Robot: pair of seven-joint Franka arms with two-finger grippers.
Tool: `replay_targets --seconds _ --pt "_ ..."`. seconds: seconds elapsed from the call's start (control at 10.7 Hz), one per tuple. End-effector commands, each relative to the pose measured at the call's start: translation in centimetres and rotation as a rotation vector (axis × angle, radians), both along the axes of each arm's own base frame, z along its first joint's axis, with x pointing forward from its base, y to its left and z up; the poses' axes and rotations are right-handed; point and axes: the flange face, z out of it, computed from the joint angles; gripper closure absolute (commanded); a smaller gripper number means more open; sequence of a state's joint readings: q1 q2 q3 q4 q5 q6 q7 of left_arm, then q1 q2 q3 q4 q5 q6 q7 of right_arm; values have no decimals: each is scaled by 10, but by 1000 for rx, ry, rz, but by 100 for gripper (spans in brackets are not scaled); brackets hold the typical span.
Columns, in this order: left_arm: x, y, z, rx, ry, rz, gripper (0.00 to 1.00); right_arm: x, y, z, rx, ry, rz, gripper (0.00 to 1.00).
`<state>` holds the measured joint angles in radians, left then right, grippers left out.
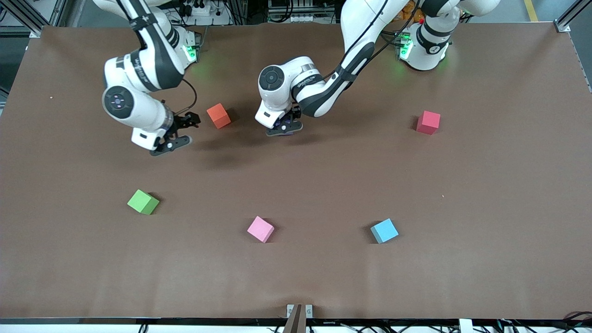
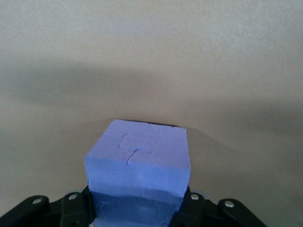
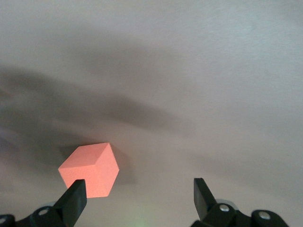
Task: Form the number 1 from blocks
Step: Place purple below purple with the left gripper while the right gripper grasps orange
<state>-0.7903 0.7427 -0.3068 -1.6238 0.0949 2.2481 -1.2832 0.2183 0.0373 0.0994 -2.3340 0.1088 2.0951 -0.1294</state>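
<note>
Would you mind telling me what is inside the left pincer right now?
The left pincer is shut on a purple block, low over the table beside the orange block. The block's lower part and underside are hidden by the fingers.

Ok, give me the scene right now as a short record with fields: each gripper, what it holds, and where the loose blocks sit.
left gripper: shut on the purple block, low over mid-table
right gripper: open, empty, beside the orange block
nearest the front camera: green block, pink block, light blue block
toward the left arm's end: red block
number 1: not yet formed
</note>
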Motion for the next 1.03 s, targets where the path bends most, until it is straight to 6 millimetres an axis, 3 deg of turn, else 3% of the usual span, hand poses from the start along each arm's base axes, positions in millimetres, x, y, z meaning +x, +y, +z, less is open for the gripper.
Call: replay_targets --seconds 0.0,0.19,0.65,0.93 --pt "-5 -12 3 -5 -25 12 100 -21 17 -20 -1 -5 45 0" --pt "-22 -20 2 -4 -20 -12 100 -28 28 -32 -2 -4 72 0" --pt "-47 -32 1 -2 -20 -50 100 -45 32 -45 46 39 64 0" --pt "-57 -34 -8 9 -12 -64 100 -36 3 -46 135 55 92 0"
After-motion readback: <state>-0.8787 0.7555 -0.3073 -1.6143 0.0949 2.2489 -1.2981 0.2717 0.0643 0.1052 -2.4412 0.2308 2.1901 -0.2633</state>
